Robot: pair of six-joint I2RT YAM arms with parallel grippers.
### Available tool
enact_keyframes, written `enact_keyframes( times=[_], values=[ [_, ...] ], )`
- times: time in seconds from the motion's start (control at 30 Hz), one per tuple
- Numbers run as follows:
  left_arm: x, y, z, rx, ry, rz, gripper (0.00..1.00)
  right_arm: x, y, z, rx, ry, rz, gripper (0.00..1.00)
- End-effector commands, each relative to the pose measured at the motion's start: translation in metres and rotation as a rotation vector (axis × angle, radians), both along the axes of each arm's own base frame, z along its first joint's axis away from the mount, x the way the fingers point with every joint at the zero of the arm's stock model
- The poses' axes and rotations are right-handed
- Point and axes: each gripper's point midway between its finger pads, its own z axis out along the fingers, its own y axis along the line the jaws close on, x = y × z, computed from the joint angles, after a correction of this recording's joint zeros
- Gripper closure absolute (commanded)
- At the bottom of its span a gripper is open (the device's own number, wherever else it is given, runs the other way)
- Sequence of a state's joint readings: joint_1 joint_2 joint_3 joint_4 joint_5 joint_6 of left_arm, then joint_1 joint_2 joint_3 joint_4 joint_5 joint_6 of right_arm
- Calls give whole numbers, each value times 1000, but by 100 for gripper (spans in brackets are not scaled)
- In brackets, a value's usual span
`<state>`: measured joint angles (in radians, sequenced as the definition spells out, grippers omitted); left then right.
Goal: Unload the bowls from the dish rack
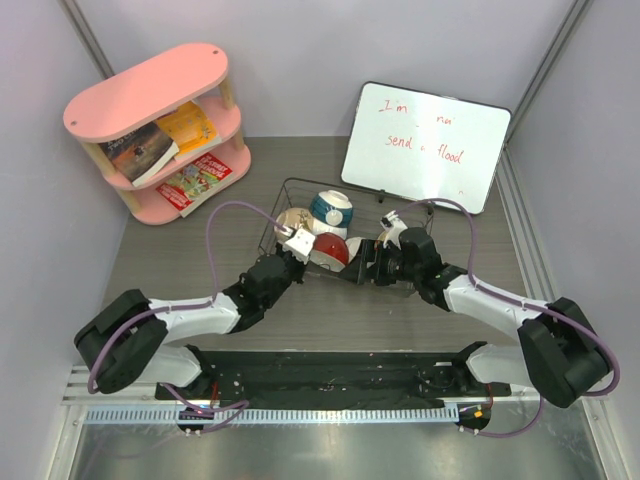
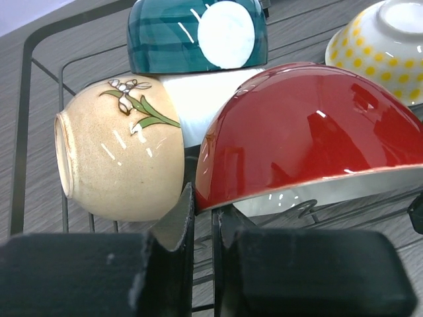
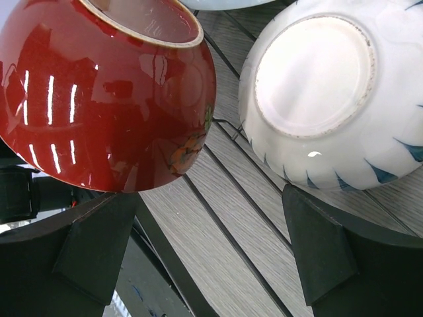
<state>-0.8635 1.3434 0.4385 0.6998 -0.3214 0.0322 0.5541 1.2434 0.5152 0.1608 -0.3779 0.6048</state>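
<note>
Five bowls sit in the dish rack [image 2: 23, 132], a black wire basket at the middle of the tabletop [image 1: 170, 240], and none stands upright. The cream bowl [image 2: 125, 165] with a painted sprig lies on its side at the near left. The red bowl [image 2: 310, 132] leans just to its right, touching it or nearly so. The blue-and-white banded bowl [image 2: 172, 39] is tipped over behind them, and the yellow patterned bowl [image 2: 377, 46] is foot up toward the far right. The white ribbed bowl [image 3: 317, 86] shows its foot close beside the red one. Nothing shows inside any bowl whose mouth can be seen.

All look like glazed ceramic, so I judge them stiff, brittle and slick; the sharp highlights on the red glaze point to a very smooth surface. Each is probably light enough for one arm, but a knock against a neighbour or a rack wire could chip it. The thin rim wall is the sensible hold, one finger inside and one outside, since the round bellies give nothing to clamp.

The left end effector [image 2: 205, 201] has that hold. Its fingers stand close together at the near left edge of the red bowl, one in the gap beside the cream bowl and the other under the rim, apparently pinching the wall. The right end effector [image 3: 208, 198] hangs spread wide with nothing between its fingers, low over the rack floor between the red and white ribbed bowls. Lifting the red bowl calls for a slow, straight rise, because the cream bowl lies so close.
</note>
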Motion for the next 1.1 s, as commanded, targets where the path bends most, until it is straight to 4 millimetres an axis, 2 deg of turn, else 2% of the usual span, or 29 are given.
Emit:
enact_keyframes(
  times=[0.0, 0.13, 0.27, 0.5, 0.7, 0.9, 1.07],
  values=[
    [-5, -24, 31, -73, -3, -102, 100, -80, -6, -51, -74, 287, 194, 3],
    [-11, -30, 40, -118, 30, -131, 100, -81, -6, -54, -74, 294, 188, 3],
    [-20, -32, 63, -188, 28, -163, 100, -81, -8, -54, -74, 288, 176, 3],
    [-21, -25, 87, -192, 33, -135, 100, -74, -9, -43, -72, 250, 146, 0],
    [-23, -30, 79, -162, 64, -161, 98, -71, -10, -36, -73, 221, 138, 0],
    [-22, -48, 60, -143, 140, -209, 69, -69, -8, -40, -84, 233, 146, 0],
    [-20, -64, 47, -145, 180, -243, 65, -67, -5, -34, -71, 220, 150, 0]
  ],
)
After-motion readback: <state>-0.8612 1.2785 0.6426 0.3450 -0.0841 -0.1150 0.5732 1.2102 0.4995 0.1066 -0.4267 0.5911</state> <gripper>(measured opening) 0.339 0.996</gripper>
